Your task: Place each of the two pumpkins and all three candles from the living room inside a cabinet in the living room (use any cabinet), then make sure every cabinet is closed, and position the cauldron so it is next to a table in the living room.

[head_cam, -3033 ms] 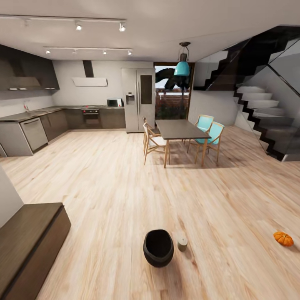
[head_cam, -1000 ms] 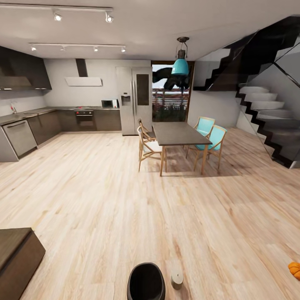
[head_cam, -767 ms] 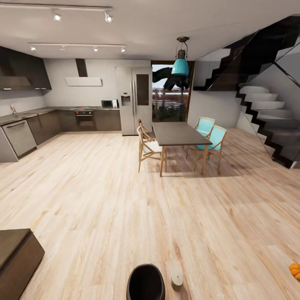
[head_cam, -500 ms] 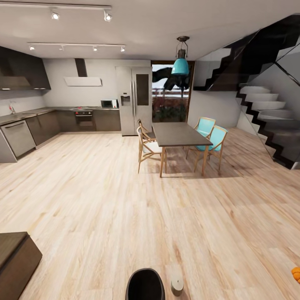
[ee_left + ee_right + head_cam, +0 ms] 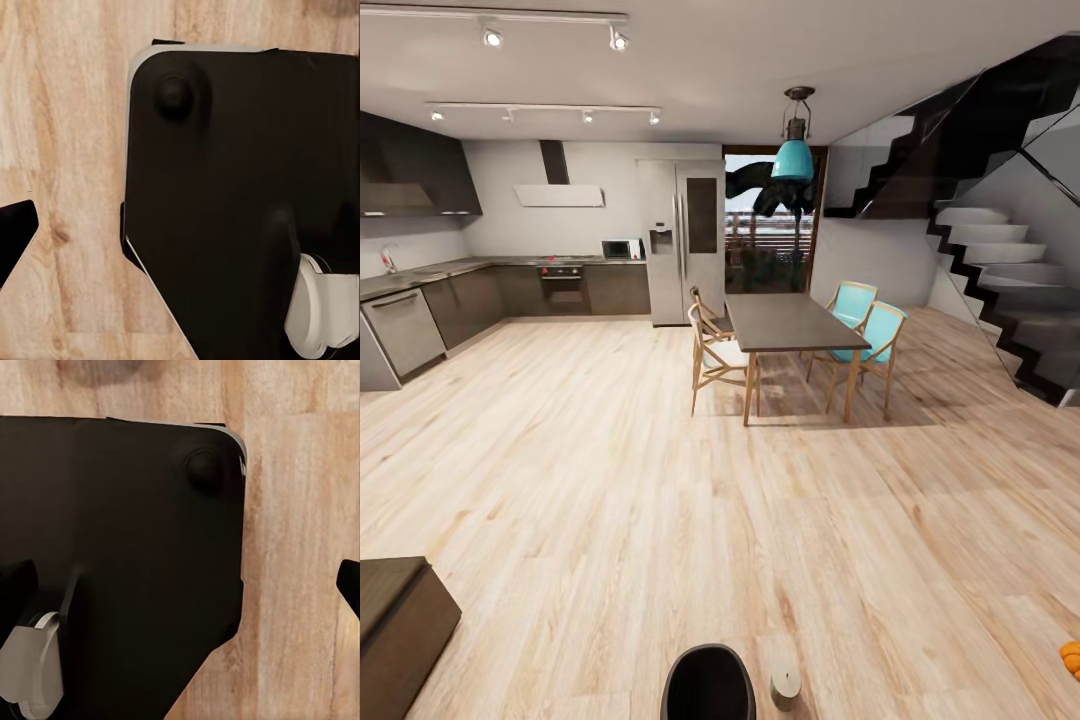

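Cauldron [image 5: 709, 685], black and round with an open mouth, sits on the pale wooden floor [image 5: 610, 480] at the near edge of the head view, cut off by the frame. Just beside it, on its right, stands a short pale candle [image 5: 785, 686], apart from the cauldron's wall. Far off at the right edge, a sliver of a bright orange pumpkin [image 5: 1071, 660] lies on the floor, well apart from both. At the near left corner, the end of the low dark-brown cabinet [image 5: 395, 625] shows, with its visible front flat and shut.

Further away, mid-room, a dark tabletop [image 5: 785, 320] on light wooden legs stands with two wooden chairs [image 5: 715, 350] on its left side and two turquoise chairs [image 5: 865, 335] on its right. A turquoise pendant lamp [image 5: 795, 158] hangs above it. Behind that stand a steel fridge [image 5: 685, 240] and a dark doorway [image 5: 765, 225] with greenery outside. A grey kitchen run [image 5: 480, 295] lines the far left wall, with an oven, a microwave and a white hood. A black staircase [image 5: 990, 260] climbs along the right side.

Both wrist views look straight down at the floor, over a large black rounded panel of the robot's own body [image 5: 240, 202], with a white part at one corner. Both tools' black fingertips show at the side edges there, spread wide open, and nothing is seen held.
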{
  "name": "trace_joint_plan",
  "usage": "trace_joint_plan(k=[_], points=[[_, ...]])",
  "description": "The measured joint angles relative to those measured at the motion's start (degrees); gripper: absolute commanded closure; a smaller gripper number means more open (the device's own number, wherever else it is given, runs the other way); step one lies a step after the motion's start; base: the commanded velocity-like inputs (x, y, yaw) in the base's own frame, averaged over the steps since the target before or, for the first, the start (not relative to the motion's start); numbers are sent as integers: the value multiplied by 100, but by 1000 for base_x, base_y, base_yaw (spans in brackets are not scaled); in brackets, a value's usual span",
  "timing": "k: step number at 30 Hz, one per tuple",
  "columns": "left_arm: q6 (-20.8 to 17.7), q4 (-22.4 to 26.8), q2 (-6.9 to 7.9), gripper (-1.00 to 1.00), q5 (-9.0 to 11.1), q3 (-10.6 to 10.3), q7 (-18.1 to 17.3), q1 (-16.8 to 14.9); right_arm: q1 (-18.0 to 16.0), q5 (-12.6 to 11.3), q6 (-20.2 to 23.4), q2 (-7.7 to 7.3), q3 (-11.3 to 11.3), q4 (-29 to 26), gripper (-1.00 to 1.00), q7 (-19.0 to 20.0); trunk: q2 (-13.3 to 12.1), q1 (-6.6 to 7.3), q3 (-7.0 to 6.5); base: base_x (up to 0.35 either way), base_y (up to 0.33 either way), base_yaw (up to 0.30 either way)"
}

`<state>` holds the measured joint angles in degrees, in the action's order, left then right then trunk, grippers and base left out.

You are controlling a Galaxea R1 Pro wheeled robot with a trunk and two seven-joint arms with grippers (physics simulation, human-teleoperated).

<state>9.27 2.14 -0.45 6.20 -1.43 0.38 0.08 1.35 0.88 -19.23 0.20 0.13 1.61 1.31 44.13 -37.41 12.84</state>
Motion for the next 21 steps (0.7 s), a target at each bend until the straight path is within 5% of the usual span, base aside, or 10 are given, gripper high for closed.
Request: trace_joint_plan(k=[5,9,12,15,18,21], points=[[-577,1090,-52,-100,26,17,-21,-23,0,8,47,-6,1,-18,-100,31,-159,87,-72,0,0,0],[-2139,2527,-167,-100,26,8,-8,-28,-121,19,347,27,0,-221,-100,25,-321,175,-147,0,0,0],[-3384,3916,-187,-100,30,-9,-4,-31,-227,21,1578,111,5,-1283,-100,18,-442,241,-203,0,0,0],[-4417,5271,-191,-100,52,-24,9,-157,-267,29,3431,140,11,-3281,-100,9,-563,307,-257,0,0,0],[-4773,5725,-189,-100,67,-16,15,-546,-307,41,4811,152,12,-4827,-100,-27,-685,373,-311,0,0,0],[-4863,5697,-182,-100,75,2,18,-941,-542,36,5418,160,15,-5726,-100,-161,-805,439,-365,0,0,0]])
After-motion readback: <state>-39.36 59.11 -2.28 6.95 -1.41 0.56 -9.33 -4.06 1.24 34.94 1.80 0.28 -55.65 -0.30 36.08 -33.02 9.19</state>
